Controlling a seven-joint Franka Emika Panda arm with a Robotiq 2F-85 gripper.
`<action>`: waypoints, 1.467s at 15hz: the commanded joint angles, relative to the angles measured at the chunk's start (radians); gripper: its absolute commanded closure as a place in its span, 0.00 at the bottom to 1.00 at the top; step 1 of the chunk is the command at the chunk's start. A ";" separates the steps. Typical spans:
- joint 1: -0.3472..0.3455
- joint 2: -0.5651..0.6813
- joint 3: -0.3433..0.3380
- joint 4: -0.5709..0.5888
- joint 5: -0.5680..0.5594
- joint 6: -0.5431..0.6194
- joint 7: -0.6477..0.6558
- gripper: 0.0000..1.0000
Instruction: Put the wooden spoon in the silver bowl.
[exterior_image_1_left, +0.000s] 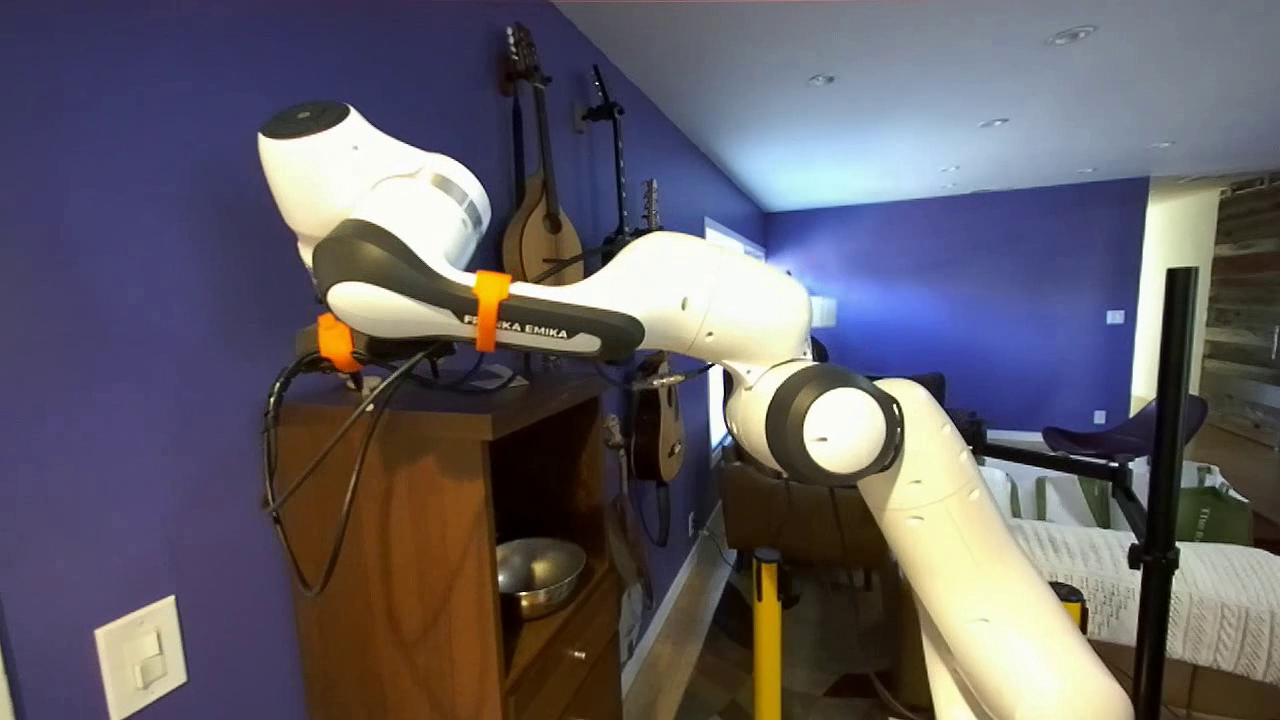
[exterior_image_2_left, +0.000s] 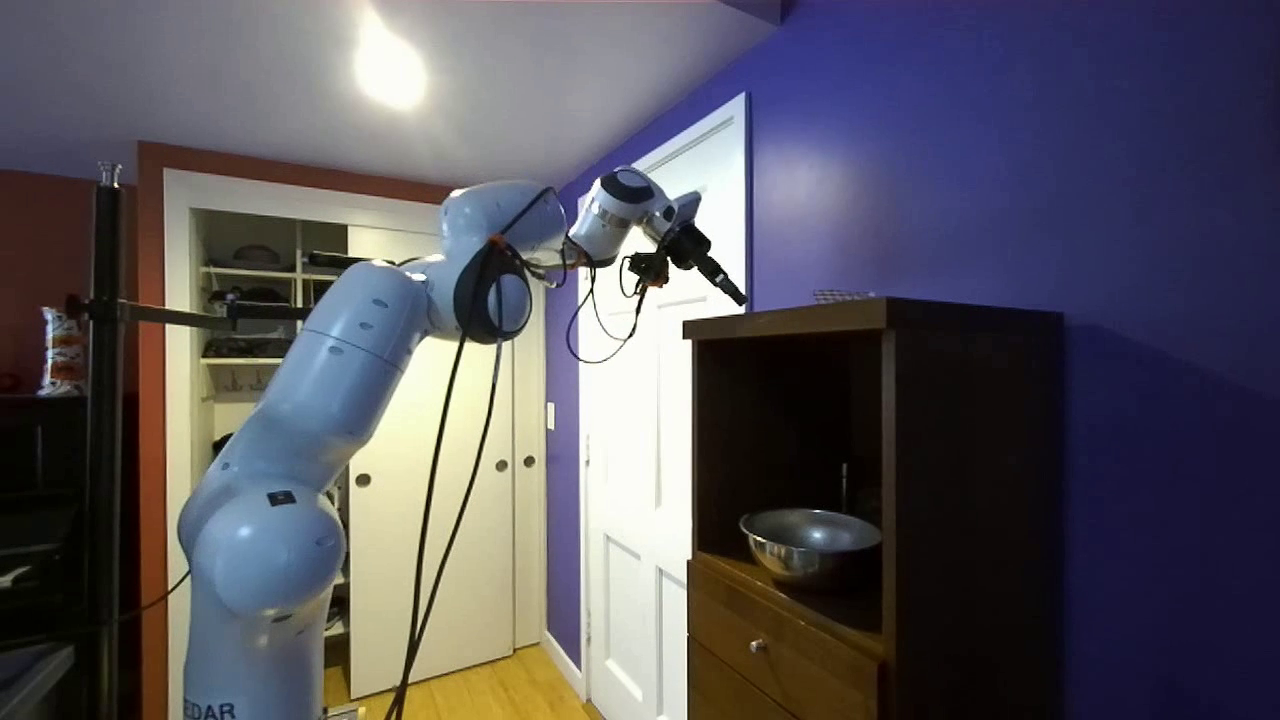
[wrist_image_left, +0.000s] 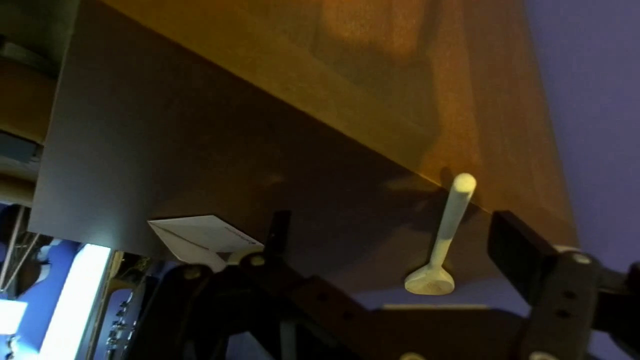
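We have the wooden spoon (wrist_image_left: 445, 235) lying on top of the brown wooden cabinet (exterior_image_2_left: 970, 500). Pale tan, slim straight handle, rounded handle end that catches the most light, small oval scoop. In the wrist view it lies at a slant: handle end pokes past the edge of the cabinet top, scoop sits at the opposite side, near the blue wall (wrist_image_left: 590, 100). We can't tell if the scoop faces up or down.

The gripper (wrist_image_left: 390, 220) grasps nothing, fingers spread well apart. In the wrist view the spoon shows between them, visible gap on both sides, closer to one finger. In an exterior view we see the gripper tilted downward, near the cabinet's top.

The silver bowl (exterior_image_2_left: 805, 550) stands upright in the cabinet's open compartment, above the drawer (exterior_image_2_left: 805, 660), in both exterior views. Round, shiny, reflective rim. We see grey inner wall, can't see the bottom. A thin upright strip (exterior_image_2_left: 844, 490) shows above the rim; we can't tell what it is, or whether it's in the bowl or behind. A white piece of paper (wrist_image_left: 210, 235) lies on the cabinet top too, well apart from the spoon.
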 joint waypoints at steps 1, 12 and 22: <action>0.076 0.099 -0.120 0.144 0.014 -0.015 0.023 0.00; 0.080 0.220 -0.171 0.269 0.003 0.019 0.055 0.00; 0.084 0.218 -0.163 0.261 0.009 -0.007 -0.012 0.82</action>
